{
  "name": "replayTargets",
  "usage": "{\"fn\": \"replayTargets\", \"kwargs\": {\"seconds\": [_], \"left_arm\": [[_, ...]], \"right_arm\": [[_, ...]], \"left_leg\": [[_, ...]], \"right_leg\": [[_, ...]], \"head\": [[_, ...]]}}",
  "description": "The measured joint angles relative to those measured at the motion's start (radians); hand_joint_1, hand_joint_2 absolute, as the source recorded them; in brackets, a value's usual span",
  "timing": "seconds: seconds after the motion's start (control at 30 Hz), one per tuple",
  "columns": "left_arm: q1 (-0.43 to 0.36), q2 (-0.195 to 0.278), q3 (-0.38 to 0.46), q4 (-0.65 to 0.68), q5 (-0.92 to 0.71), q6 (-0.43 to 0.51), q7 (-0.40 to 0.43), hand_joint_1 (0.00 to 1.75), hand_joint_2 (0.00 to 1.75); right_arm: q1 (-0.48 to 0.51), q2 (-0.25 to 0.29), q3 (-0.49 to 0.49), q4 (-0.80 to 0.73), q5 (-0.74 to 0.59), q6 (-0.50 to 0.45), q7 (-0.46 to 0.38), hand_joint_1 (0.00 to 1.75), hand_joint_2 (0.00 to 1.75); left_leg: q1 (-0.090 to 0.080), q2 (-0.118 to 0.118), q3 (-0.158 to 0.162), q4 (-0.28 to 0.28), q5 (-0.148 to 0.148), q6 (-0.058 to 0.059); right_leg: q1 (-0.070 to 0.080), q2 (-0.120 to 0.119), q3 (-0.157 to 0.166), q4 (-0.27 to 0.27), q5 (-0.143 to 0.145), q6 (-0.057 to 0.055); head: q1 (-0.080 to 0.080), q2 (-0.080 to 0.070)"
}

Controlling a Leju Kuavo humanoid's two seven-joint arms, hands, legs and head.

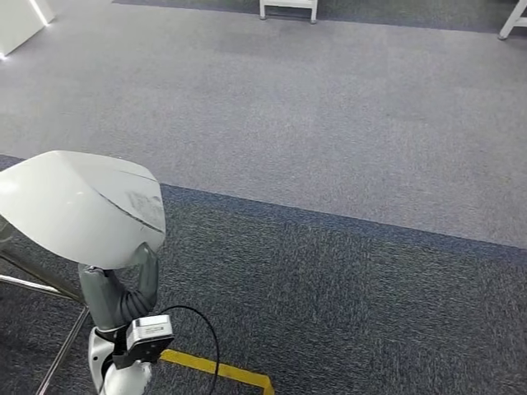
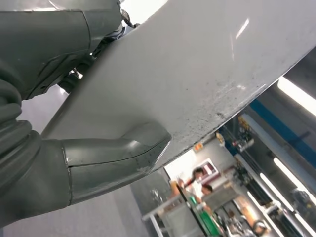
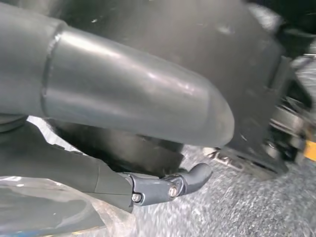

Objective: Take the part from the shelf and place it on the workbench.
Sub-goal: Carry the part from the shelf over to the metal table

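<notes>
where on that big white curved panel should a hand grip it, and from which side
Grip the white panel at its thin lower edge, coming from underneath, as the left hand does now. The panel is a broad, smooth, curved shell, too wide to close around, so only its rim fits between thumb and fingers. In the left wrist view the thumb lies flat on one face, near the edge.

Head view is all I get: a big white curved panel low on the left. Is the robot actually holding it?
Observer: Yes. The left wrist view shows the left hand gripping the part, thumb pressed on its face near the edge.
Operator: And the other hand?
Observer: The right hand hangs over the carpet, holding nothing.
Operator: Anyone nearby?
Observer: People stand at a bench beyond the part.
</notes>
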Motion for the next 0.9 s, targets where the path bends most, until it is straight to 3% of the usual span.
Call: {"fn": "replayTargets", "kwargs": {"seconds": [0.07, 0.13, 0.2, 0.27, 0.3, 0.33, 0.37, 0.43, 0.5, 0.6, 0.67, 0.73, 0.8, 0.83, 0.87, 0.9], "left_arm": [[0.031, -0.012, 0.024, -0.031, -0.016, 0.001, -0.007, 1.75, 1.75], [0.058, -0.020, 0.044, -0.055, -0.019, 0.001, -0.009, 1.75, 1.75], [0.065, -0.027, 0.050, -0.063, -0.020, 0.001, -0.009, 1.75, 1.75], [0.066, -0.034, 0.051, -0.063, -0.022, 0.000, -0.009, 1.75, 1.75], [0.068, -0.036, 0.052, -0.063, -0.022, -0.001, -0.009, 1.75, 1.75], [0.069, -0.037, 0.053, -0.063, -0.022, -0.001, -0.009, 1.75, 1.75], [0.070, -0.037, 0.053, -0.063, -0.021, -0.001, -0.009, 1.75, 1.75], [0.070, -0.039, 0.054, -0.063, -0.020, -0.001, -0.009, 1.75, 1.75], [0.070, -0.041, 0.054, -0.064, -0.022, -0.001, -0.009, 1.75, 1.75], [0.071, -0.041, 0.057, -0.066, -0.027, -0.001, -0.009, 1.75, 1.75], [0.071, -0.041, 0.058, -0.069, -0.025, -0.001, -0.009, 1.75, 1.75], [0.071, -0.040, 0.058, -0.071, -0.020, 0.000, -0.009, 1.75, 1.75], [0.071, -0.040, 0.059, -0.072, -0.017, -0.001, -0.009, 1.75, 1.75], [0.072, -0.040, 0.059, -0.072, -0.017, -0.001, -0.009, 1.75, 1.75], [0.072, -0.040, 0.059, -0.072, -0.017, -0.001, -0.010, 1.75, 1.75], [0.072, -0.040, 0.060, -0.072, -0.017, -0.001, -0.010, 1.75, 1.75]], "right_arm": [[0.003, 0.016, -0.017, 0.000, 0.011, -0.026, 0.012, 0.00, 0.00], [-0.002, 0.035, -0.001, 0.000, 0.094, -0.046, 0.056, 0.00, 0.00], [-0.012, 0.049, 0.036, 0.000, 0.176, -0.048, 0.100, 0.00, 0.00], [-0.020, 0.057, 0.070, -0.001, 0.211, -0.046, 0.124, 0.00, 0.00], [-0.023, 0.058, 0.083, -0.001, 0.217, -0.044, 0.130, 0.00, 0.00], [-0.026, 0.059, 0.092, -0.001, 0.219, -0.043, 0.133, 0.00, 0.00], [-0.026, 0.059, 0.098, -0.002, 0.220, -0.041, 0.135, 0.00, 0.00], [-0.025, 0.060, 0.109, -0.002, 0.220, -0.038, 0.137, 0.00, 0.00], [-0.024, 0.063, 0.118, -0.002, 0.221, -0.035, 0.136, 0.00, 0.00], [-0.023, 0.066, 0.127, -0.003, 0.223, -0.034, 0.135, 0.00, 0.00], [-0.023, 0.068, 0.128, -0.003, 0.226, -0.033, 0.137, 0.00, 0.00], [-0.021, 0.068, 0.128, -0.003, 0.229, -0.033, 0.141, 0.00, 0.00], [-0.019, 0.068, 0.128, -0.003, 0.230, -0.033, 0.145, 0.00, 0.00], [-0.018, 0.068, 0.128, -0.004, 0.230, -0.032, 0.146, 0.00, 0.00], [-0.017, 0.068, 0.128, -0.004, 0.230, -0.032, 0.148, 0.00, 0.00], [-0.017, 0.068, 0.128, -0.005, 0.230, -0.032, 0.148, 0.00, 0.00]], "left_leg": [[-0.003, -0.002, 0.001, -0.010, -0.006, 0.011], [0.002, -0.015, 0.005, -0.016, -0.003, 0.022], [0.007, -0.029, 0.008, -0.022, 0.001, 0.033], [0.007, -0.044, 0.008, -0.022, 0.000, 0.039], [0.007, -0.054, 0.009, -0.021, 0.000, 0.039], [0.007, -0.064, 0.010, -0.021, 0.000, 0.040], [0.007, -0.076, 0.012, -0.021, 0.000, 0.040], [0.006, -0.099, 0.013, -0.019, -0.001, 0.037], [0.004, -0.118, 0.007, -0.014, 0.000, 0.028], [0.005, -0.132, -0.005, -0.010, 0.004, 0.013], [0.004, -0.108, -0.018, 0.023, -0.020, 0.003], [0.004, -0.072, -0.065, 0.131, -0.078, -0.006], [0.006, -0.061, -0.120, 0.251, -0.123, -0.009], [0.006, -0.059, -0.131, 0.274, -0.121, -0.009], [0.006, -0.057, -0.124, 0.258, -0.099, -0.006], [0.004, -0.051, -0.099, 0.205, -0.063, -0.002]], "right_leg": [[0.004, -0.013, 0.003, -0.002, -0.003, 0.008], [0.003, 0.000, -0.001, 0.009, -0.017, 0.017], [0.004, 0.043, -0.038, 0.087, -0.062, 0.024], [0.009, 0.074, -0.101, 0.220, -0.119, 0.025], [0.011, 0.079, -0.122, 0.266, -0.130, 0.024], [0.013, 0.081, -0.127, 0.277, -0.122, 0.023], [0.014, 0.083, -0.114, 0.249, -0.096, 0.022], [0.011, 0.103, -0.056, 0.121, -0.027, 0.020], [0.006, 0.128, -0.009, 0.021, -0.001, 0.014], [0.006, 0.122, 0.003, 0.000, -0.003, -0.001], [0.005, 0.107, 0.006, -0.003, -0.001, -0.010], [0.006, 0.088, 0.009, -0.005, -0.003, -0.018], [0.010, 0.066, 0.011, -0.005, -0.007, -0.023], [0.011, 0.056, 0.013, -0.004, -0.009, -0.024], [0.013, 0.047, 0.017, -0.004, -0.012, -0.025], [0.014, 0.038, 0.022, -0.005, -0.015, -0.025]], "head": [[0.003, 0.000], [0.006, 0.000], [0.011, 0.000], [0.015, 0.000], [0.015, 0.000], [0.015, 0.000], [0.015, 0.000], [0.015, 0.000], [0.014, 0.000], [0.014, 0.000], [0.008, 0.000], [0.002, 0.000], [0.001, 0.000], [0.001, 0.000], [0.001, 0.000], [0.001, 0.000]]}}
